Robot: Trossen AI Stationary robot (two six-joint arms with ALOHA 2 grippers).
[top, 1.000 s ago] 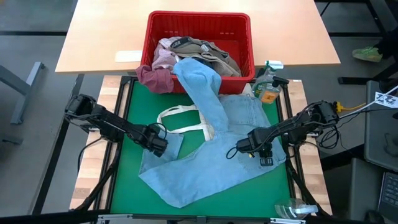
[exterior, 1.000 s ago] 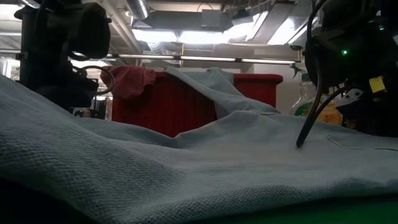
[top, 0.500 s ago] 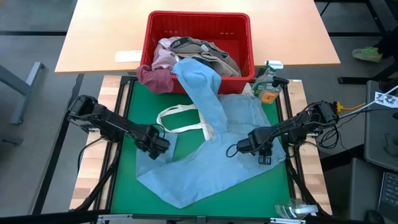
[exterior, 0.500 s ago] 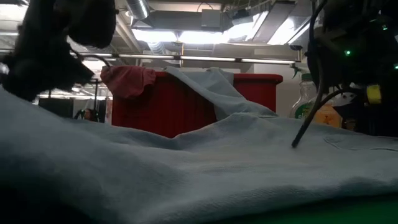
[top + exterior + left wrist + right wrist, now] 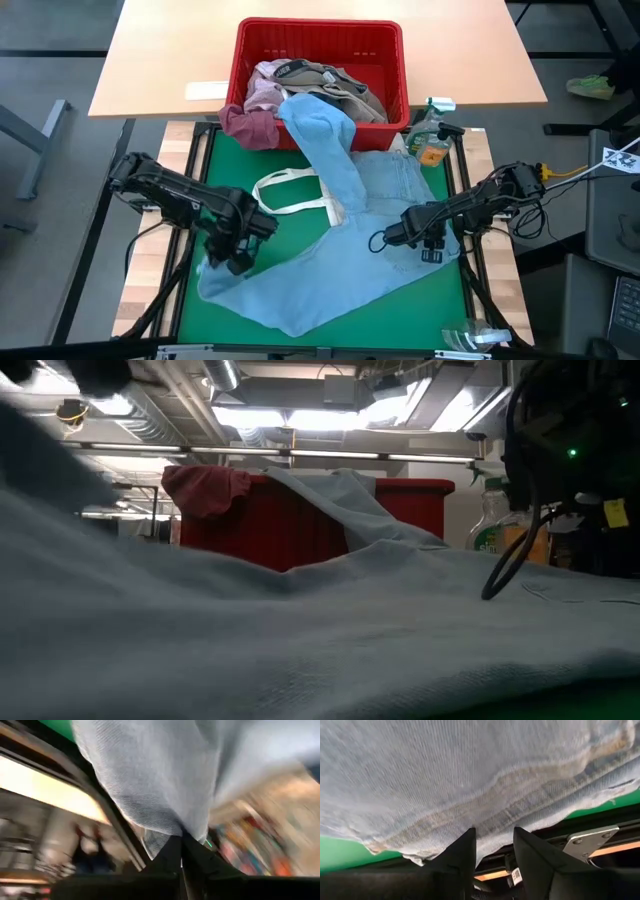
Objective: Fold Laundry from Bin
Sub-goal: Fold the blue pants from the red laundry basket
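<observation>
**Light blue jeans spread on the mat, both grippers at the cloth**

We list one pair of light blue jeans (image 5: 350, 250), lying across the green mat (image 5: 215, 170) from its near left corner to its right edge, with one leg running up over the front rim of the red bin (image 5: 320, 35). We find the bin at the mat's far edge, holding khaki-grey (image 5: 345, 85), pale pink (image 5: 265, 92) and maroon (image 5: 250, 125) pieces; the maroon one hangs over the bin's front left corner.

We record the left gripper (image 5: 240, 255) near the mat's left edge, clamped tight on a jeans edge. The right gripper (image 5: 438, 235) sits near the right edge, its fingers (image 5: 457, 857) parted with the jeans hem between them.

We also note a white tote strap (image 5: 295, 192) beside the jeans and a spray bottle (image 5: 432, 135) at the far right corner.
</observation>
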